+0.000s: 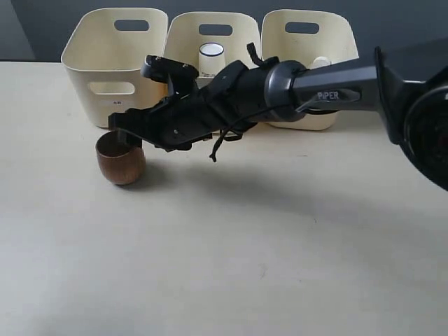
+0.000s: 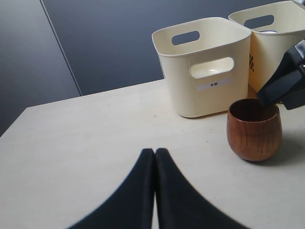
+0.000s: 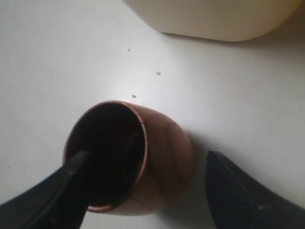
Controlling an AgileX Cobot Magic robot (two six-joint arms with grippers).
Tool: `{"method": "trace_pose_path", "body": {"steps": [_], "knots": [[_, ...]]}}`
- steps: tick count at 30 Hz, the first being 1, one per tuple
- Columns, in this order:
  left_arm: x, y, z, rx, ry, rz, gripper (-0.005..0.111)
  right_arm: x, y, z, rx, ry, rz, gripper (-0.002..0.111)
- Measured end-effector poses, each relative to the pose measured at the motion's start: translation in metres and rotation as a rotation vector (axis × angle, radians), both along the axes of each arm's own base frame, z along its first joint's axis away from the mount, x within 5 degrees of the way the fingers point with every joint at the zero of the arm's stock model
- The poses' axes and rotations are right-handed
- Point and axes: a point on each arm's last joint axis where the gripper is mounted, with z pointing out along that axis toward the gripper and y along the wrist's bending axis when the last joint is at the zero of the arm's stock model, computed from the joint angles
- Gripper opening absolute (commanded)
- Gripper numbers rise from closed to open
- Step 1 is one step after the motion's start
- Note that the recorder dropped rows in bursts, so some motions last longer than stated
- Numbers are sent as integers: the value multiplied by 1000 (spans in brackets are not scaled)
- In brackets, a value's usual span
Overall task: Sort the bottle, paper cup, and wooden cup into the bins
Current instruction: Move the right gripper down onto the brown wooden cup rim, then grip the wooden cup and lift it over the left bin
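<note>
The dark-brown wooden cup point(image 1: 120, 164) point(image 2: 253, 131) point(image 3: 164, 152) stands upright on the table, in front of the left bin point(image 1: 91, 70) point(image 2: 181, 81). My right gripper point(image 1: 124, 133) point(image 3: 147, 155) reaches across to it and is open. One finger hangs over the cup's mouth and the other is outside its wall. The white paper cup point(image 1: 211, 57) sits in the middle bin point(image 1: 183, 49). A white cap point(image 1: 320, 61), probably the bottle's, shows in the right bin point(image 1: 343, 42). My left gripper point(image 2: 155, 151) is shut on nothing, high over the table, well short of the cup.
The three cream bins stand side by side along the table's far edge. The right arm point(image 1: 329, 87) stretches across in front of the middle and right bins. Bare tabletop point(image 1: 245, 266) fills the near half.
</note>
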Motion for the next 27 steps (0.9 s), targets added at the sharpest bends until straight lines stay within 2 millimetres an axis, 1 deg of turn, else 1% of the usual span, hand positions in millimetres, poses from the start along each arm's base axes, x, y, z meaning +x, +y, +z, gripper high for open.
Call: {"method": "trace_pose_path", "body": {"steps": [7,11,12,14,17,19,27], "knots": [[0,0,0,0,0,0,0,1,3,-16,-6,35,-6,63],[0,0,0,0,0,0,0,1,3,-19,-5,45,-10,63],[0,0,0,0,0,0,0,1,3,-19,-4,46,-11,61],[0,0,0,0,0,0,0,1,3,-18,-3,47,-12,49],[0,0,0,0,0,0,0,1,3,-20,-4,49,-12,18],[0,0,0,0,0,0,0,1,3,-21,-7,49,-11,0],[0,0,0,0,0,0,0,-2,3,-22,-34,41,42,0]]}}
